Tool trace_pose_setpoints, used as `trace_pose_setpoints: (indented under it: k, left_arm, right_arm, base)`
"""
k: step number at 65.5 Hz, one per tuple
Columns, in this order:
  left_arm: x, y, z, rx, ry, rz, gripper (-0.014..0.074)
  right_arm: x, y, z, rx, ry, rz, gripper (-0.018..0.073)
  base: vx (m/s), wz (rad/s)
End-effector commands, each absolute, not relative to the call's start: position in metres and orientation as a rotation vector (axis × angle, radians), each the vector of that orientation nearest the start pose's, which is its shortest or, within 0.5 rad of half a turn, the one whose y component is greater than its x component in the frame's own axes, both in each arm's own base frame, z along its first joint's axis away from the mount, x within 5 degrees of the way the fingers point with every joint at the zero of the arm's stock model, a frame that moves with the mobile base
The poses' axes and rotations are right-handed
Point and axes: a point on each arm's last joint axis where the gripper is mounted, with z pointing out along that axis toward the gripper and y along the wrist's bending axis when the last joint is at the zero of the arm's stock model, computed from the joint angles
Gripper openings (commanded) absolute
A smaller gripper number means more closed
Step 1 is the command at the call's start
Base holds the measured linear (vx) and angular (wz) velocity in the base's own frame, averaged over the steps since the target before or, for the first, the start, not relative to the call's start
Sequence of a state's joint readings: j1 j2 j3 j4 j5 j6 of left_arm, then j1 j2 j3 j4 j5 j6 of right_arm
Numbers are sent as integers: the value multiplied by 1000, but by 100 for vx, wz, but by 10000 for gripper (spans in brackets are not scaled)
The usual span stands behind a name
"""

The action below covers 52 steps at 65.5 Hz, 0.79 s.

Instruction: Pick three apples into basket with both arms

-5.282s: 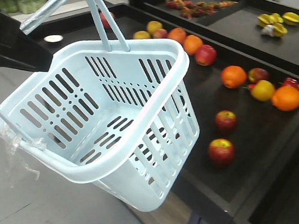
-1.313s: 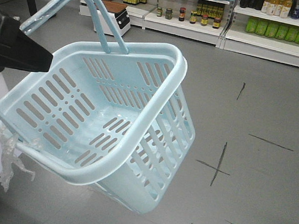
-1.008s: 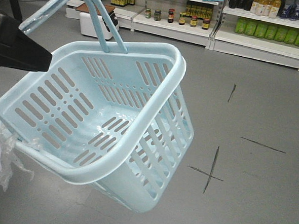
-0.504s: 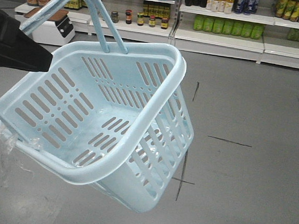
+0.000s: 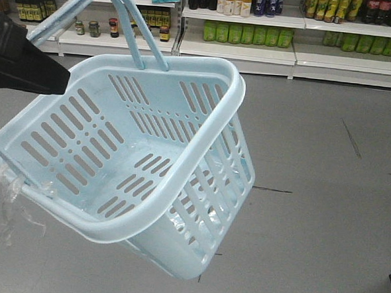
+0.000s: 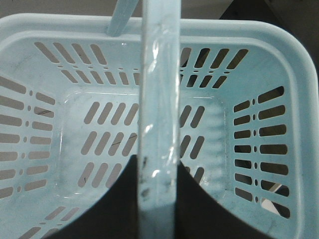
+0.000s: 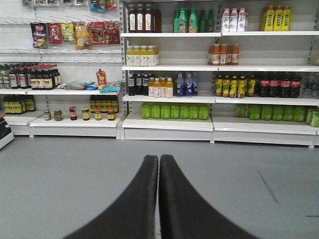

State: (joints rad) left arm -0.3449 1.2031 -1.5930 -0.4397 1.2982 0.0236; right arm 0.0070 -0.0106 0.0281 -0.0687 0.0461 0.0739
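As the left gripper (image 6: 158, 165) clamps the handle (image 6: 159, 74) of the blue basket (image 5: 187, 61), tilted above grey floor (image 5: 325, 194), right gripper (image 7: 158, 162) pinched closed, stocked shelves (image 7: 169, 122) behind.

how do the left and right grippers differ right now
The left gripper is clamped on the handle of the basket; the right gripper is shut on nothing, jaws pressed together. The left looks down into the empty basket; the right faces store shelves. Both are black.
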Motion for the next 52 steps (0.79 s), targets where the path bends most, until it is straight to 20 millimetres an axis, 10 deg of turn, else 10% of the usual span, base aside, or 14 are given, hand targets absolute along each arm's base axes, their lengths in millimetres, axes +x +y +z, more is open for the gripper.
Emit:
trace_pose_setpoints:
  k: [1,52]
  left_arm:
    - [170,-105,493,479,2236,-784,-8]
    - [170,-105,493,479,2236,-784,-8]
  right_arm:
    - [56,0,202,-9,1478,-6,-5]
    - [56,0,202,-9,1478,-6,-5]
  base:
    - [22,-19]
    - [21,-17]
